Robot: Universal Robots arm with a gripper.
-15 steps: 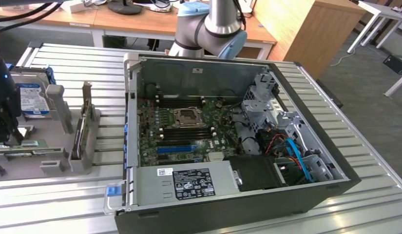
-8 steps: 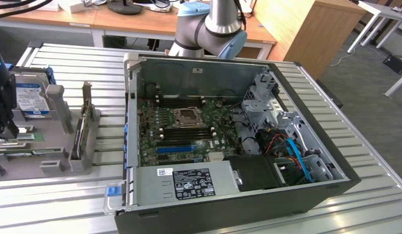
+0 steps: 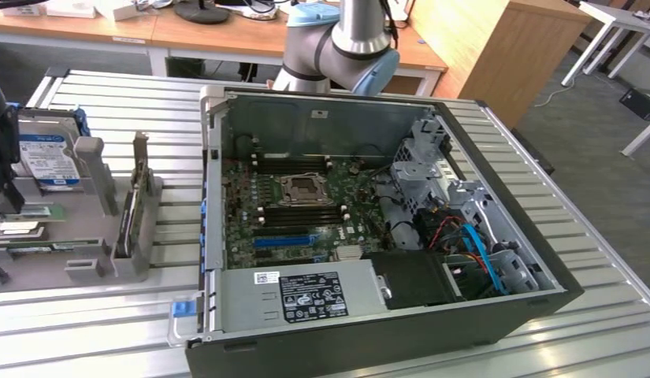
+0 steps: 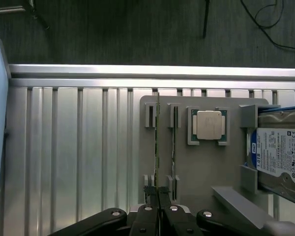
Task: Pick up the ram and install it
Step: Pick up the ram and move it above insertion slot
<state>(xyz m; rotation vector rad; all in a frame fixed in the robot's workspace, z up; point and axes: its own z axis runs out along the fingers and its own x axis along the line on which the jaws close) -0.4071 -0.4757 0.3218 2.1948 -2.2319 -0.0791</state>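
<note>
Over the grey plastic holder tray (image 4: 196, 167), which lies on the ribbed aluminium table (image 4: 64, 147) at the exterior view's left, the black-fingered gripper (image 4: 158, 192) hangs with its fingers drawn together, no gap showing between them. Their seam lies exactly in line with the ram (image 4: 157, 137), a thin green circuit-board stick standing on edge at one of the tray's two narrow slots. The stick runs straight in between the fingertips, so I judge that they are pinched on its upper edge, though the fingers hide the contact itself. The ram's far end reaches past the tray's rim, while its neighbour's does not, so it seems to ride a little higher. That neighbour, a second thin dark stick (image 4: 173, 142), stands just beside it and apart from the fingers. Further along sit a square silver processor chip (image 4: 208, 124) in its recess and a hard drive with a blue and white label (image 4: 280, 157).

The step in hand looks like the pick-up. The ram is at the tray, well apart from the open black computer case (image 3: 293, 118) in the middle of the table, where the green motherboard (image 3: 235, 213) carries its long black memory slots (image 3: 303, 164); installing is not yet begun.

By my reading, the move from here calls for a straight pull in line with the tray's guides. The stick must keep upright and unbent, and clear of its close neighbour, since a thin board held by one edge can twist or slip
</note>
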